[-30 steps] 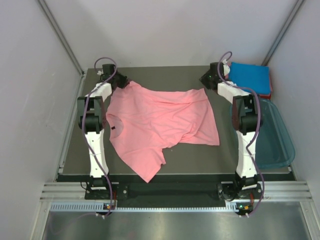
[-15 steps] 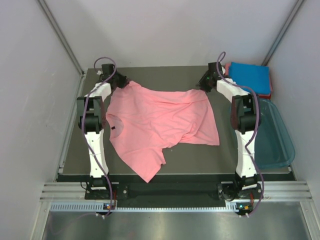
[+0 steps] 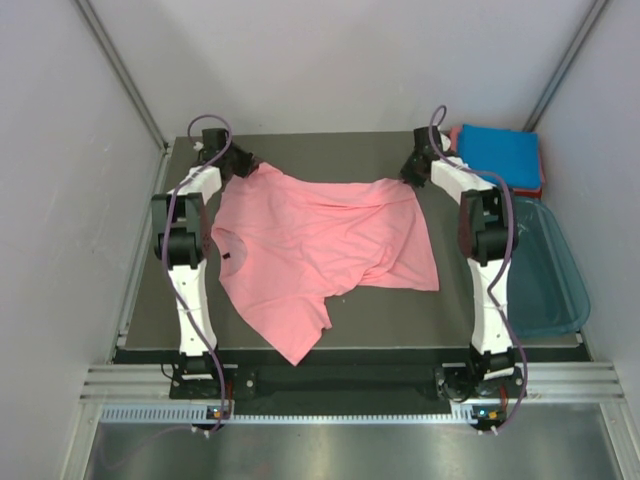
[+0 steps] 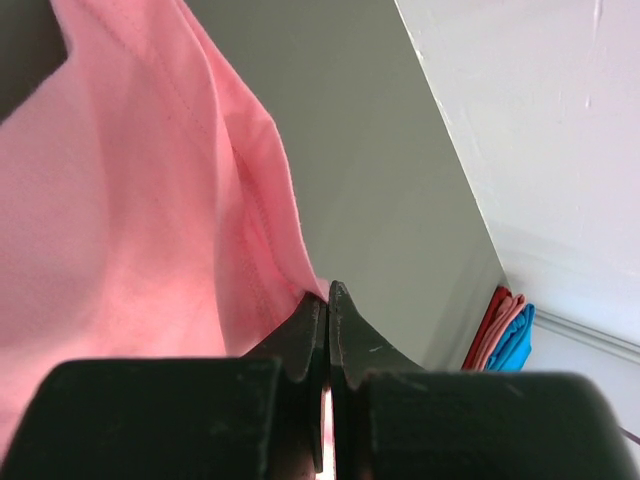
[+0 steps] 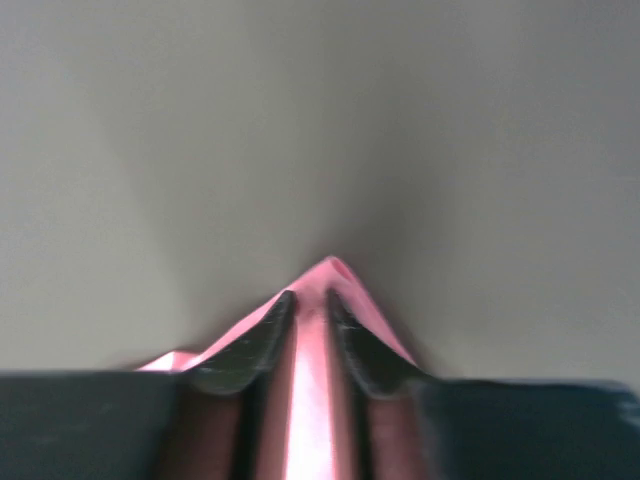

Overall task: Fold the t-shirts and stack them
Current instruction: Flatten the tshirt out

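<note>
Salmon-pink t-shirt (image 3: 320, 255) lies spread and rumpled over the table (image 3: 330, 150). Left gripper (image 4: 327, 300) is clamped tight on its far-left corner; right gripper (image 5: 310, 305) straddles the far-right corner, cloth between its fingers, firm grip uncertain. Folded blue t-shirt (image 3: 500, 155) sits on a reddish-pink one at far right, beside the teal tub (image 3: 550, 290).

Right wrist view was blurred: only a pink tip of the salmon-pink shirt (image 5: 330, 272) showed between the right gripper (image 5: 310, 305) fingers, rest hidden. Left wrist view cut the shirt off at 9 o'clock; the folded stack (image 4: 503, 335) at 4 o'clock was only a sliver. From the top, both grippers' jaws were too small to read, the reddish-pink shirt (image 3: 541, 180) mostly covered by the blue one (image 3: 498, 156)
</note>
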